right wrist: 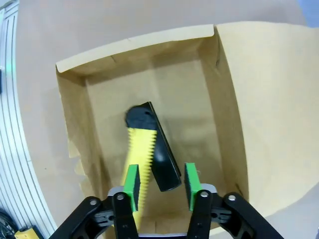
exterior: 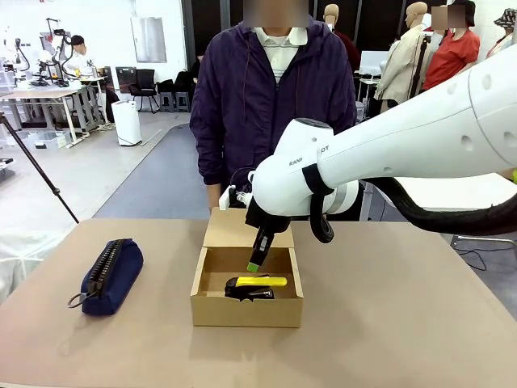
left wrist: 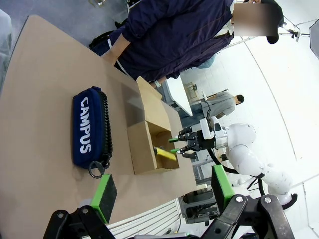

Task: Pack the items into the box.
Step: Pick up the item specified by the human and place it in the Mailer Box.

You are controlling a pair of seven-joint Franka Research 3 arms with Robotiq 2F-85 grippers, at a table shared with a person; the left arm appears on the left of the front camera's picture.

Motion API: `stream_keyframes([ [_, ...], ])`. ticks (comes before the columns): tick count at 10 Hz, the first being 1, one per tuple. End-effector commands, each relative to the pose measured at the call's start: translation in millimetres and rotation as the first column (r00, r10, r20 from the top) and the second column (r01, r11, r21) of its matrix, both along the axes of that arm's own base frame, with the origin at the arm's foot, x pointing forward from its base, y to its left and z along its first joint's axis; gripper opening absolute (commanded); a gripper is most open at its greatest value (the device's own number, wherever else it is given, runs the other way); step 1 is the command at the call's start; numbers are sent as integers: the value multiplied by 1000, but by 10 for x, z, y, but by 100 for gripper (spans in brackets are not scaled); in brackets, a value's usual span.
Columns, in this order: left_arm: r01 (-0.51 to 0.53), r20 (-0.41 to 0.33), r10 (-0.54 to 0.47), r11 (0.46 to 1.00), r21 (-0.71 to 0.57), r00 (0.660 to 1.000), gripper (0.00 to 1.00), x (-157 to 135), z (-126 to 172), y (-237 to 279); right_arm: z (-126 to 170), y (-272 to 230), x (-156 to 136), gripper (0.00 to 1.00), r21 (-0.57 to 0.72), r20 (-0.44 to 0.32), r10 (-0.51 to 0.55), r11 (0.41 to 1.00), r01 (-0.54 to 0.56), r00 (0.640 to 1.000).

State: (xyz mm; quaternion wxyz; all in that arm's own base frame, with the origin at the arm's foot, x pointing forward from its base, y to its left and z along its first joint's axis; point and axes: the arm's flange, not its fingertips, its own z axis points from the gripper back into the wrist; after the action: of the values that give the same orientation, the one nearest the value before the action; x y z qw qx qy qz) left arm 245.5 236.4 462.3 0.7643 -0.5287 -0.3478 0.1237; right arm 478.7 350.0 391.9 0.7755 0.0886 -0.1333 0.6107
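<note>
left jaws: released and holding nothing, the two green pads [left wrist: 104, 196] set wide apart, poised above the near left corner of the counter [exterior: 388, 323].
pencil case: a navy zip case [exterior: 111, 275] printed "campus", lying flat on the left part of the counter between the left edge and the box, apart from the box, with its zip ring toward the near edge.
box: a tan cardboard box [exterior: 242, 311] at the middle of the counter, a little nearer the far edge than the near one, top open.
stapler: the black stapler [exterior: 242, 293] lies flat on the box floor, roughly in the middle.
utility knife: the yellow utility knife [exterior: 266, 281] is in the box too, lying along the stapler and touching it.
right jaws: released and gripping nothing, pointing down into the open box just above the two items; in the right wrist view the green pads [right wrist: 131, 181] stand to either side of the stapler's end without pressing it.
lid flap: the hinged flap [exterior: 234, 230] is folded back on the far side of the box, reaching toward the far edge.
person: standing at the far edge in a dark purple jacket [exterior: 275, 105], right behind the box.
</note>
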Motion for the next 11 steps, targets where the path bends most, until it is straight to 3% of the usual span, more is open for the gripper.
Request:
stream_keyframes([
  [1,0,27,0,1000,-12,1000,100,1,7,6,16,0,1,100,4,23,-33,999,33,999],
  [8,0,27,0,1000,-12,1000,100,1,7,6,56,-54,19,100,31,-4,-98,995,98,995],
  [9,0,27,0,1000,-12,1000,100,1,7,6,97,-83,19,100,49,-36,-114,992,115,993],
  [11,0,27,0,1000,-12,1000,100,1,7,6,477,-501,-120,100,163,-220,-228,950,266,949],
])
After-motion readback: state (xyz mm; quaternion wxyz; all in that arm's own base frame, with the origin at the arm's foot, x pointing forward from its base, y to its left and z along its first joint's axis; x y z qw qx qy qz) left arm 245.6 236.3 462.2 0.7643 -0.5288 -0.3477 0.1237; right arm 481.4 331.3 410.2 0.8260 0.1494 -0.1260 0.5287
